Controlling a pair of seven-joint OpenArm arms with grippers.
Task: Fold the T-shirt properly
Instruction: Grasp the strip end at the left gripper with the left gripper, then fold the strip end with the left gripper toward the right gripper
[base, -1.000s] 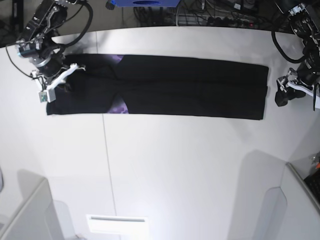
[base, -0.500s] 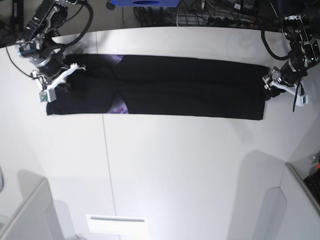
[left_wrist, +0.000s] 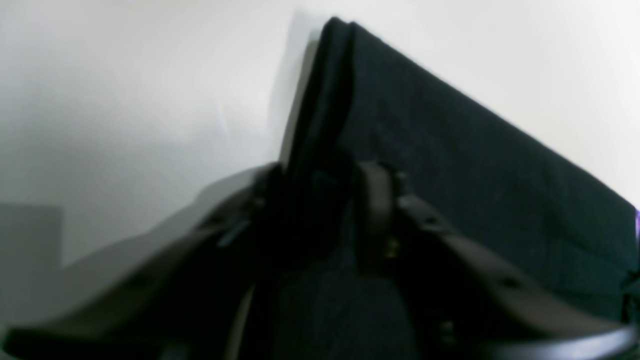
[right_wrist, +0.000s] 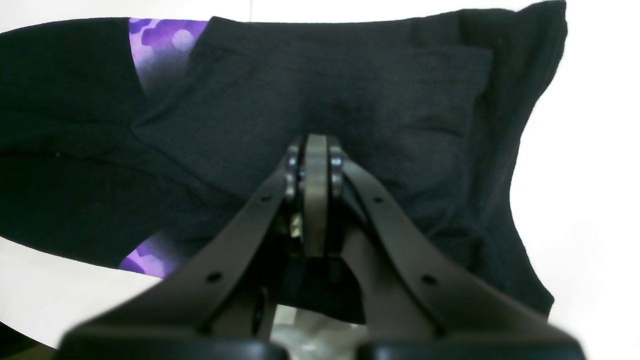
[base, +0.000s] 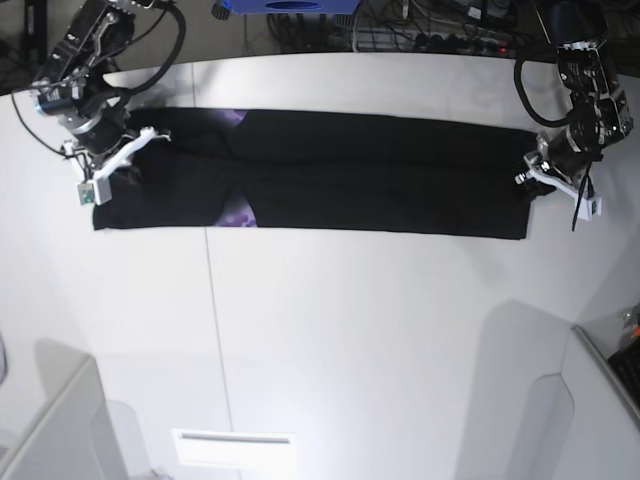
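The T-shirt (base: 380, 175) lies as a long black strip across the far part of the white table (base: 350, 330). A bit of purple print (base: 240, 212) shows near its left third. My left gripper (base: 530, 180) is at the strip's right end. In the left wrist view its jaws (left_wrist: 320, 200) stand narrowly apart, with the folded black edge (left_wrist: 475, 165) running between them. My right gripper (base: 130, 168) hovers above the strip's left end. In the right wrist view it (right_wrist: 316, 145) is shut, fingertips together above wrinkled black cloth (right_wrist: 375, 90) beside the purple print (right_wrist: 160, 45).
Cables and a blue object (base: 290, 5) line the table's far edge. Grey panels stand at the near left (base: 50, 430) and near right (base: 600, 400) corners. A white slotted piece (base: 235, 448) lies at the front.
My left arm has come in from off the shirt's right side to its right end. Its jaws are closing around the edge. The right arm has not moved.
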